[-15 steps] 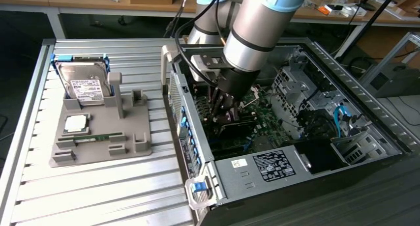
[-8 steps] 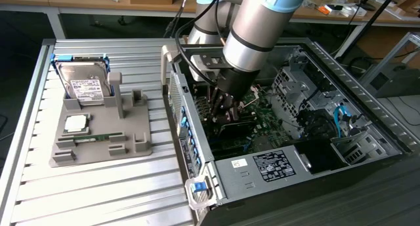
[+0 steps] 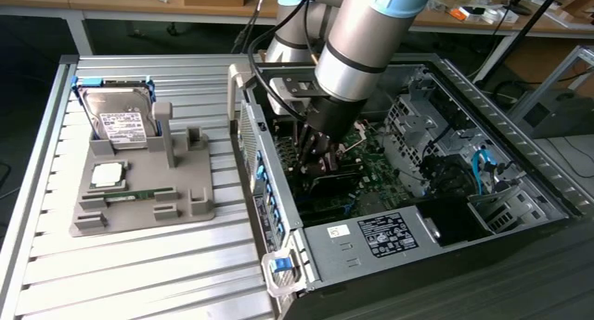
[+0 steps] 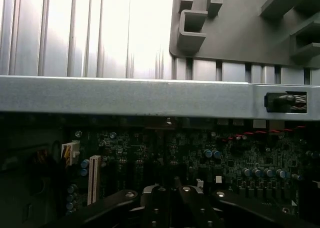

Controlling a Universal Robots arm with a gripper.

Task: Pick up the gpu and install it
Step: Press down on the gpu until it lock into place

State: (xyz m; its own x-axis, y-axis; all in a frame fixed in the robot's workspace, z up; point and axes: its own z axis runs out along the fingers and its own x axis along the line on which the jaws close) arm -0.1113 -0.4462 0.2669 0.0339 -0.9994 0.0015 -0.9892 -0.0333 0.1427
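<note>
The silver-and-black robot arm's tool [image 3: 314, 153] reaches down inside the open black computer tower case [image 3: 519, 195], just above the green motherboard [image 3: 376, 168]. The tool is closed, but whether it is gripping anything cannot be told. The gpu cannot be made out. On the slatted aluminium worktop [image 3: 139, 264], a grey plastic holder [image 3: 186, 188] carries a silver white-labelled hard drive [image 3: 121, 118] and a slim green RAM stick [image 3: 139, 193].

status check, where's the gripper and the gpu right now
Gripper down inside the open PC case, over the motherboard. Can't make out the GPU. Nothing obvious in the way.
</note>
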